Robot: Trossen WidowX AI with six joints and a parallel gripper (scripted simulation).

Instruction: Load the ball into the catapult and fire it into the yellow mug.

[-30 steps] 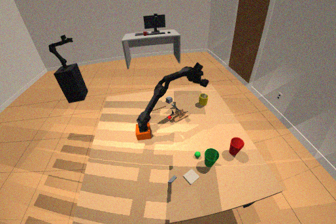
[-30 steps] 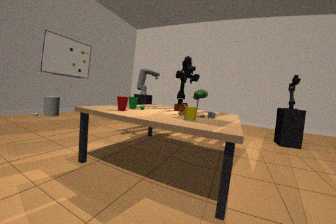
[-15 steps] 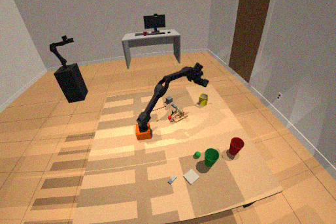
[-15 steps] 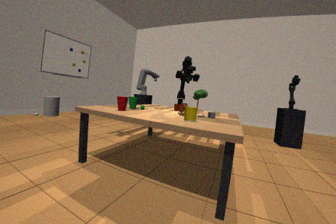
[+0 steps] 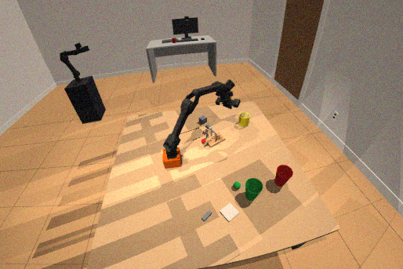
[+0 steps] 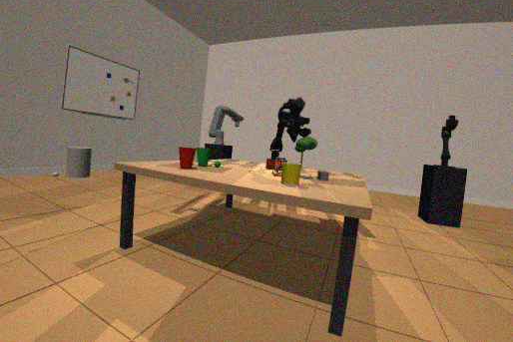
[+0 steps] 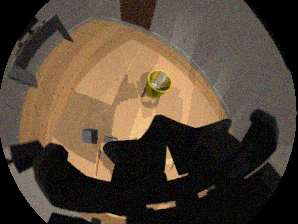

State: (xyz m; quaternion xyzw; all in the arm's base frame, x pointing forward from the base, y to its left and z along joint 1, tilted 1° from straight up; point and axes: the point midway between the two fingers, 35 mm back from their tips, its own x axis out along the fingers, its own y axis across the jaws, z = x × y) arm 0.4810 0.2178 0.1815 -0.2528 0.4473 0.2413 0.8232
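Observation:
The yellow mug (image 5: 244, 119) (image 6: 290, 174) (image 7: 153, 91) stands upright near the table's far right part in the top view; its inside looks free of a ball in the wrist view. The wooden catapult (image 5: 216, 139) stands between the arm's base and the mug, with a small red ball (image 5: 203, 141) at its end nearer the base. Whether the ball sits in the catapult's cup is too small to tell. My gripper (image 5: 234, 103) (image 6: 305, 132) (image 7: 157, 117) is shut and empty, high above the table between catapult and mug. In the wrist view its fingers hide the catapult.
A grey cube (image 5: 202, 120) (image 6: 323, 175) (image 7: 89, 135) stands behind the catapult. A small tree (image 6: 305, 144) rises near the mug in the exterior view. A green ball (image 5: 237, 185), a green cup (image 5: 253, 189), a red cup (image 5: 283, 176) and a white pad (image 5: 229, 212) are at the near side.

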